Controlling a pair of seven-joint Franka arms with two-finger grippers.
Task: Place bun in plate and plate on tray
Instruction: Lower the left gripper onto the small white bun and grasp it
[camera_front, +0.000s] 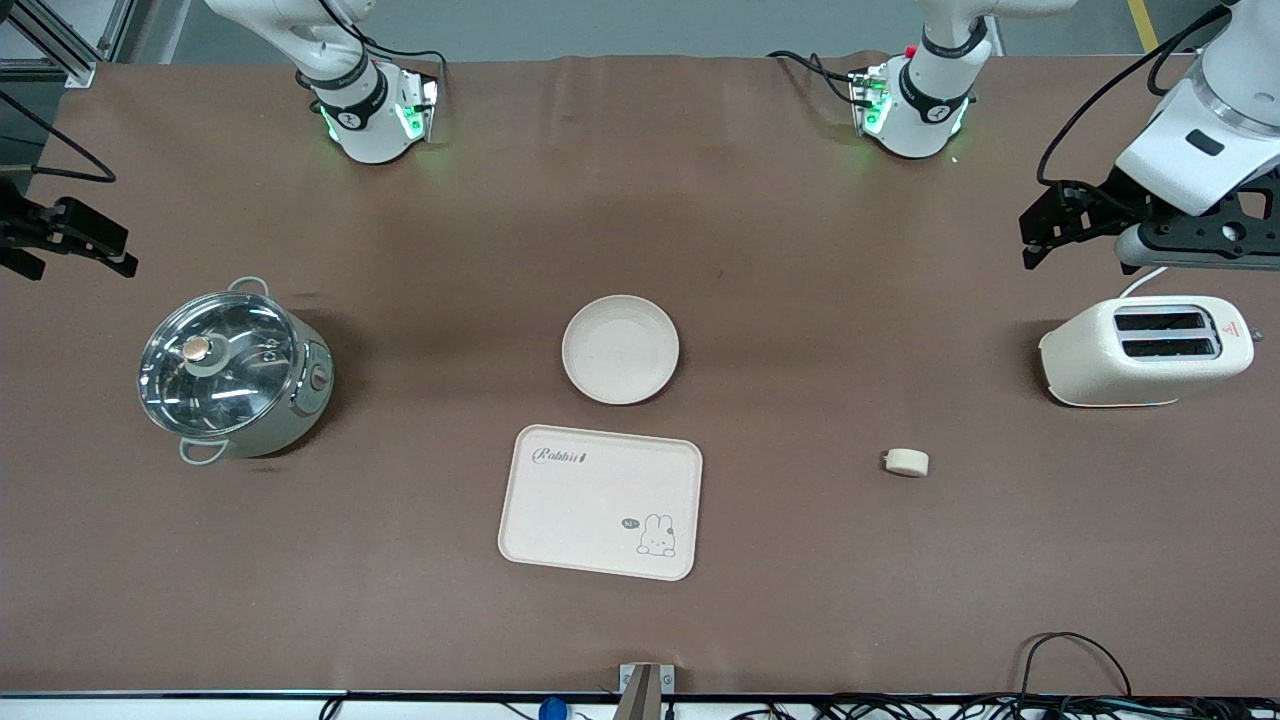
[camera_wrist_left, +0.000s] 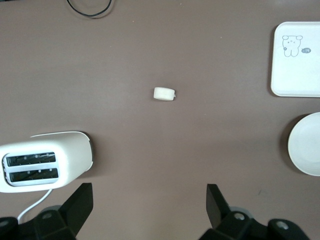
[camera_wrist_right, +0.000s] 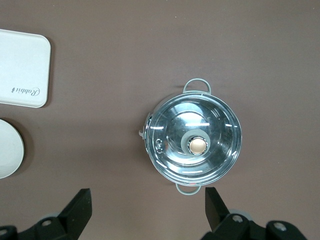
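The bun (camera_front: 906, 462) (camera_wrist_left: 164, 93) lies alone on the brown table, between the tray and a toaster. The round plate (camera_front: 620, 349) (camera_wrist_left: 307, 145) (camera_wrist_right: 7, 147) is empty and sits just farther from the front camera than the rectangular rabbit tray (camera_front: 600, 502) (camera_wrist_left: 297, 60) (camera_wrist_right: 22, 67), which is also bare. My left gripper (camera_front: 1040, 238) (camera_wrist_left: 149, 199) hangs open and empty over the table at the left arm's end, by the toaster. Over the right arm's end, near a pot, my right gripper (camera_front: 120, 252) (camera_wrist_right: 146, 202) is open with nothing in it.
A cream toaster (camera_front: 1145, 350) (camera_wrist_left: 45, 160) stands at the left arm's end, with its cord trailing. A steel pot with a glass lid (camera_front: 232, 372) (camera_wrist_right: 192, 142) stands at the right arm's end. Cables (camera_front: 1075, 660) lie along the table's front edge.
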